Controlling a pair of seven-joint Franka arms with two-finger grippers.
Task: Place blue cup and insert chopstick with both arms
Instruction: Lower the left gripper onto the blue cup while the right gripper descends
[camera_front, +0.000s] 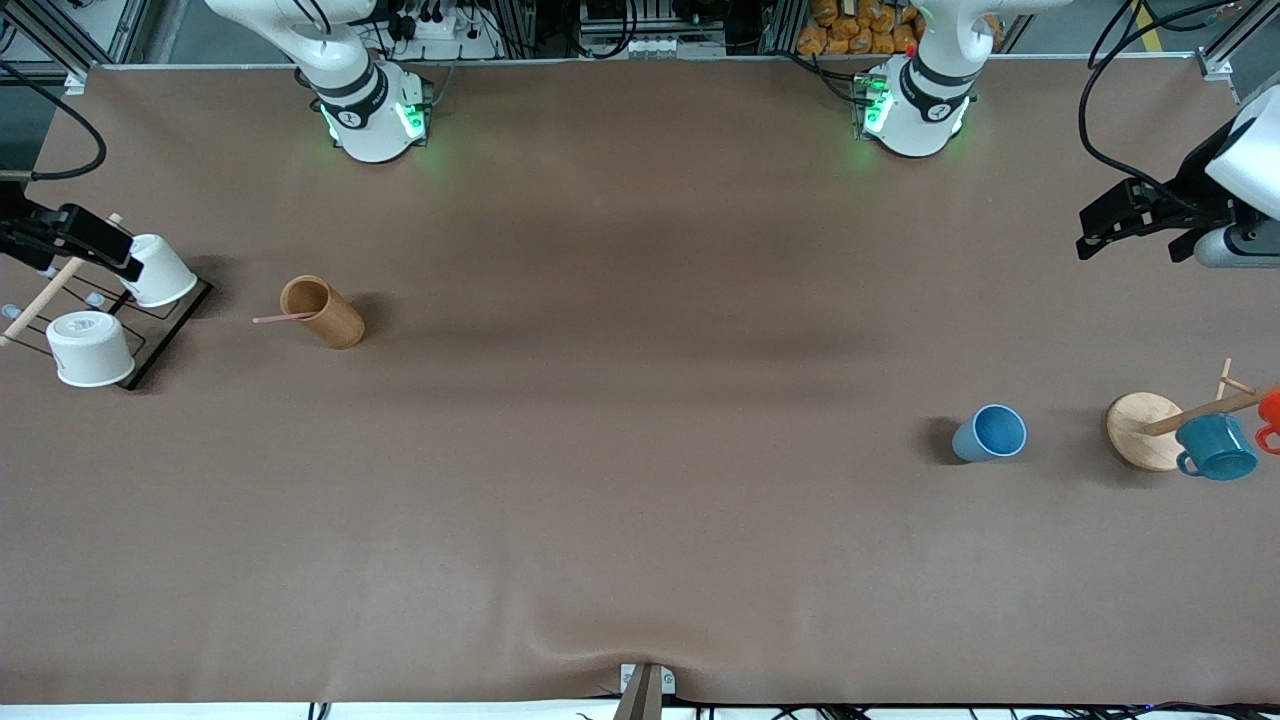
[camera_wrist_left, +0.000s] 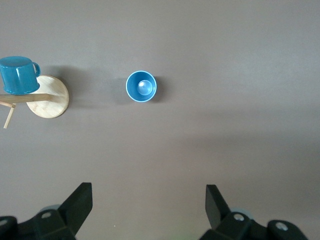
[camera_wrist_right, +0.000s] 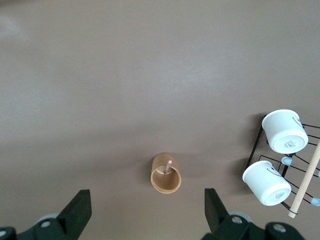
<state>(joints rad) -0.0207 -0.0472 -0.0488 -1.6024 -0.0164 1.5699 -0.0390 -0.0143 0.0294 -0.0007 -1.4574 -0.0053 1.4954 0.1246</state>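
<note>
Though chopstick (camera_front: 285, 318) half-hidden in wooden cylinder (camera_front: 322, 311) — both pincers, left (camera_wrist_left: 149, 202) & right (camera_wrist_right: 147, 206), wide open, empty.

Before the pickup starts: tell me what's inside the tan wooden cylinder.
The chopstick stands in the wooden cylinder, its pink end sticking out over the rim. Its lower end is hidden by the wall.

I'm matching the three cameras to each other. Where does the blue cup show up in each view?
Front view: the blue cup stands toward the left arm's end of the table, beside the round wooden base of the mug rack.
Left wrist view: the cup is seen from above, mouth up.
Right wrist view: not in it.
Shared landmark: the teal mug hanging over that base, also in the left wrist view.
</note>
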